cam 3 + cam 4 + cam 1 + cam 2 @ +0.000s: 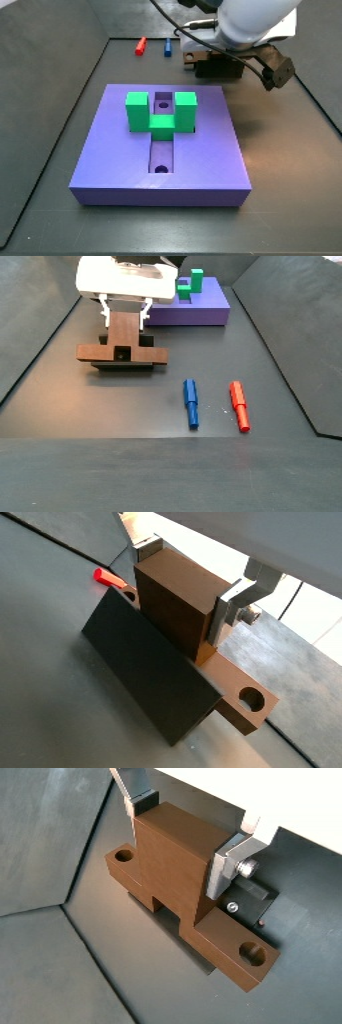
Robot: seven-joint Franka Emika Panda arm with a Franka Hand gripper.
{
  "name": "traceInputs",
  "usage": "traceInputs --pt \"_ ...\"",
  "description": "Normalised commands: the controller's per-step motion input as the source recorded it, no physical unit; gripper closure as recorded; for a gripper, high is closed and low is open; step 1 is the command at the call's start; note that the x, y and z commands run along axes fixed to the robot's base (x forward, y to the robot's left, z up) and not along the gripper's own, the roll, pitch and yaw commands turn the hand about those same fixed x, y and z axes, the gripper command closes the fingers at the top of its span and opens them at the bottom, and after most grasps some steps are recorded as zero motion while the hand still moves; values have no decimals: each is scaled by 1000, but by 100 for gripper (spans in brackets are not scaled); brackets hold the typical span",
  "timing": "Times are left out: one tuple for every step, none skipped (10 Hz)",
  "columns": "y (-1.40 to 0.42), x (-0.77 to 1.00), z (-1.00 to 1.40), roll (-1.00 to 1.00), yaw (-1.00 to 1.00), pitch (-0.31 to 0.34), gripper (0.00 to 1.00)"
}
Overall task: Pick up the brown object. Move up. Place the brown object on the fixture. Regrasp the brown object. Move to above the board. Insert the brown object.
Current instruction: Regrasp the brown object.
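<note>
**Currently: claw clamped on brown object, at the fixture**

Claw (187, 838) is low over the bench (80, 396), well away from the board (160, 140). Its silver fingers (241, 597) are closed against the two sides of the upright bar of the brown object (174, 868); both wrist views show plate contact on the bar.

Brown object stands on end, cross part down, with a round hole visible at each end of the cross part in a wrist view. In a side view it sits on the fixture (123, 364), which lies beneath and partly hidden.

Board carries the green U-shaped block (160, 110) over its central groove. Blue marker (190, 402) and red marker (239, 405) lie side by side on the bench, apart from the fixture.
</note>
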Motion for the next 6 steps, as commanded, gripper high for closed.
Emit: traceInputs --pt "0 0 0 0 0 0 100" --pt "0 0 0 0 0 0 100" --pt "0 0 0 0 0 0 100" --pt "0 0 0 0 0 0 100" --pt "0 0 0 0 0 0 100" --pt "0 0 0 0 0 0 100"
